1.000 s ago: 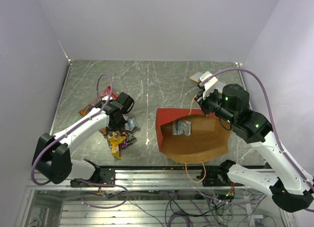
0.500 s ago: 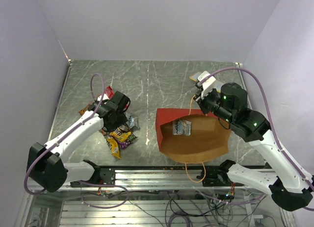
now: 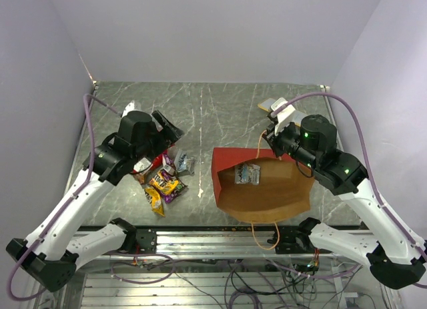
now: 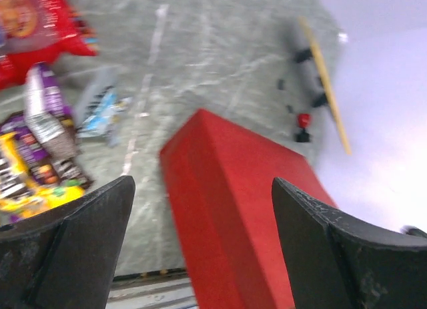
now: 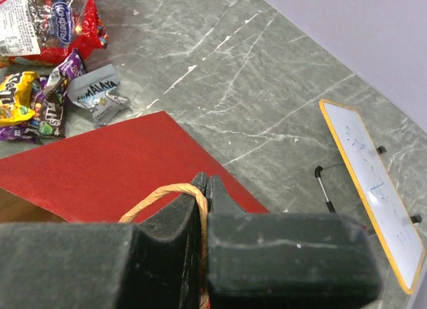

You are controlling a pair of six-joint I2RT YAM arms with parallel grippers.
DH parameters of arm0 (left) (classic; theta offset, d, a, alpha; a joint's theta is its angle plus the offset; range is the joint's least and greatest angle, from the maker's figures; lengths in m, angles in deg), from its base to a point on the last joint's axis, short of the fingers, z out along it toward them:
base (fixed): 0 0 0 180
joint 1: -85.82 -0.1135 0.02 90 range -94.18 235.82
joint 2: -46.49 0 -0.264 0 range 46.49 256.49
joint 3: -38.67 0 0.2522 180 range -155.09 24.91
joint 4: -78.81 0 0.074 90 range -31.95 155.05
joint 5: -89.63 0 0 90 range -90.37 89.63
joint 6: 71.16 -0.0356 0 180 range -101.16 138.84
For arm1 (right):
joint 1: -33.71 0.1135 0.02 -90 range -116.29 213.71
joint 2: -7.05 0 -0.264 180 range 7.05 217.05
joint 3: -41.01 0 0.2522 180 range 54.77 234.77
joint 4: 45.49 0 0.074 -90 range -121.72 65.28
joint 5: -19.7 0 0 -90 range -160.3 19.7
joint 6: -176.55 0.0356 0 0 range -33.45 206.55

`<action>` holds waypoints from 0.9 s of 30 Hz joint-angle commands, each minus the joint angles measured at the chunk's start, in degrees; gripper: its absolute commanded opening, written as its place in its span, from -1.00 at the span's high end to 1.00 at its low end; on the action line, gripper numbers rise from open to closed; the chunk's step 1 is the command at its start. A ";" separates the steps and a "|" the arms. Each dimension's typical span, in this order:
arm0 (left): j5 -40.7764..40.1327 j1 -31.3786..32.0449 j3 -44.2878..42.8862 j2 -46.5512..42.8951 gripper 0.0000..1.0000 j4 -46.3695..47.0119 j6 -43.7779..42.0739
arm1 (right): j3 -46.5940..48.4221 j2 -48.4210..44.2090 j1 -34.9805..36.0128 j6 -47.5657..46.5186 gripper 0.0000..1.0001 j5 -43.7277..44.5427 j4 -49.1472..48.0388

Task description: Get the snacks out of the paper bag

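The paper bag [image 3: 267, 192] lies on the table with its mouth toward the top camera and its red side panel [image 3: 223, 169] on the left. One silver-blue packet [image 3: 247, 173] rests inside. My right gripper [image 3: 270, 134] is shut on the bag's far loop handle [image 5: 160, 195], pinched at the fingertips [image 5: 200, 182]. Snacks lie in a pile left of the bag: a red chip bag [image 5: 47, 22], a silver-blue packet [image 3: 185, 163], yellow-orange [image 3: 155, 199] and purple [image 3: 170, 187] wrappers. My left gripper [image 3: 170, 125] hangs open and empty above the pile, the red panel [image 4: 227, 209] showing between its fingers [image 4: 73, 249].
A flat white-and-tan board [image 3: 270, 105] lies at the back right behind my right gripper, also seen as the board [image 5: 373, 182] in the right wrist view. The bag's near handle [image 3: 263, 235] hangs over the metal rail [image 3: 200, 239] at the table's front edge. Walls close in both sides.
My left gripper opened, let go over the snack pile, then rose and swung back, now pointing toward the bag. The right gripper and the bag have not moved.
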 commanded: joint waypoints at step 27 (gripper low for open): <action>-42.36 65.68 -13.90 29.27 -0.45 27.83 -47.00 | -1.19 -1.46 0.05 4.09 1.00 1.31 -3.03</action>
